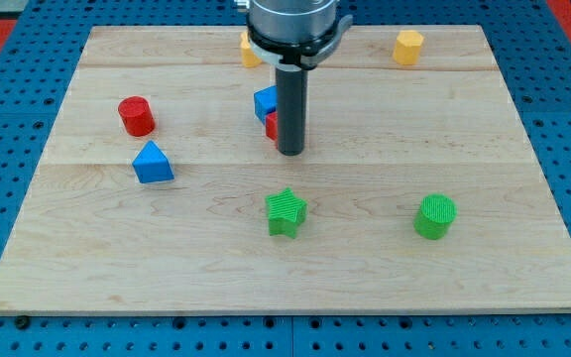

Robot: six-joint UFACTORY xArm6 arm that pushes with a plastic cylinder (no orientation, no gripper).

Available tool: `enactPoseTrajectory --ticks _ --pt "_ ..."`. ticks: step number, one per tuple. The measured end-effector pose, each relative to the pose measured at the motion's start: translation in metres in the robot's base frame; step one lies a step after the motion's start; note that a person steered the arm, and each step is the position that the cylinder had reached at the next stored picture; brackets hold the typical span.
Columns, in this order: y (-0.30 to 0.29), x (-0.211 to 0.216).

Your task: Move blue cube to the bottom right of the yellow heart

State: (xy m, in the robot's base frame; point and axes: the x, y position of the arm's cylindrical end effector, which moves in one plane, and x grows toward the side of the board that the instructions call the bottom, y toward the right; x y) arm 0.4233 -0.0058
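The blue cube [264, 101] sits on the wooden board just above the middle, partly hidden behind my rod. A small red block [271, 126] lies right below it, also partly hidden. My tip [289, 151] rests on the board just right of and below these two blocks, close to or touching them. The yellow heart [249, 50] is at the view's top, mostly hidden by the arm's body, above the blue cube.
A red cylinder [136, 116] and a blue triangular block [153, 163] are at the view's left. A green star [285, 212] and a green cylinder [434, 216] lie toward the bottom. A yellow hexagonal block [408, 47] is at the top right.
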Motion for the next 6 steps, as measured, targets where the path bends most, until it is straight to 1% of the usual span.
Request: enactPoseTrajectory --ticks 1,2,3,5,6 --pt "-0.043 -0.004" --pt "-0.052 -0.022" --pt "-0.073 -0.028" --pt "0.019 -0.051" --pt "0.014 -0.071"
